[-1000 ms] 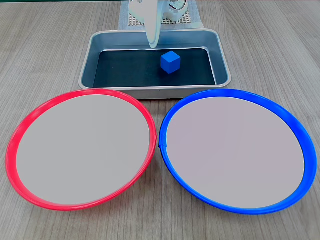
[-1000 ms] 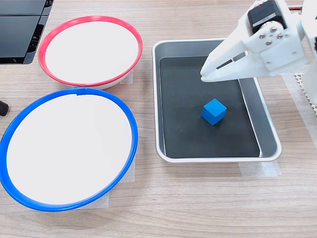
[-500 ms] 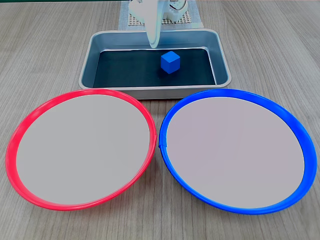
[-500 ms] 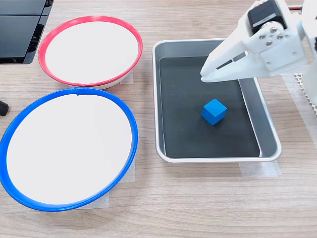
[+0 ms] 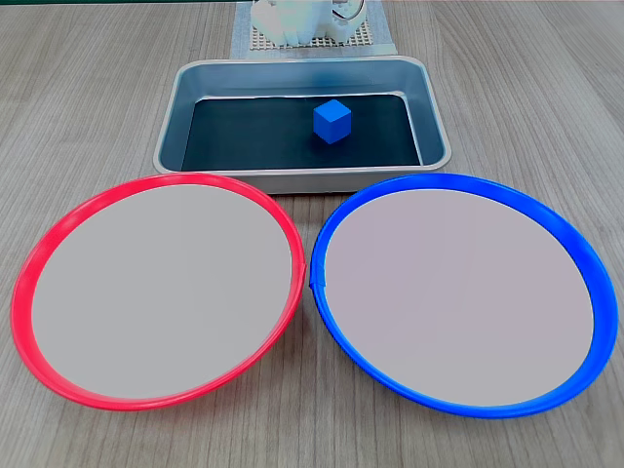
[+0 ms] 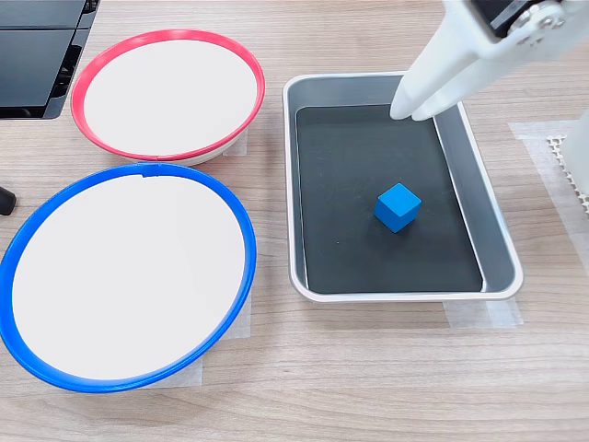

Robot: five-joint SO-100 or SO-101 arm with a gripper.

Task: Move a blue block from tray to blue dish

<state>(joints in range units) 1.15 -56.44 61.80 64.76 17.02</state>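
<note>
Resting on the dark floor of the grey tray [image 6: 497,262], the blue block [image 6: 398,206] is seen untouched. The white claw [image 6: 411,112] is poised over the tray's far end in the second exterior view, fingertips nearly together, gripping nothing. The blue dish [image 6: 23,239] and red dish [image 6: 87,74] are set side by side on the wooden bench [image 6: 368,368].
</note>
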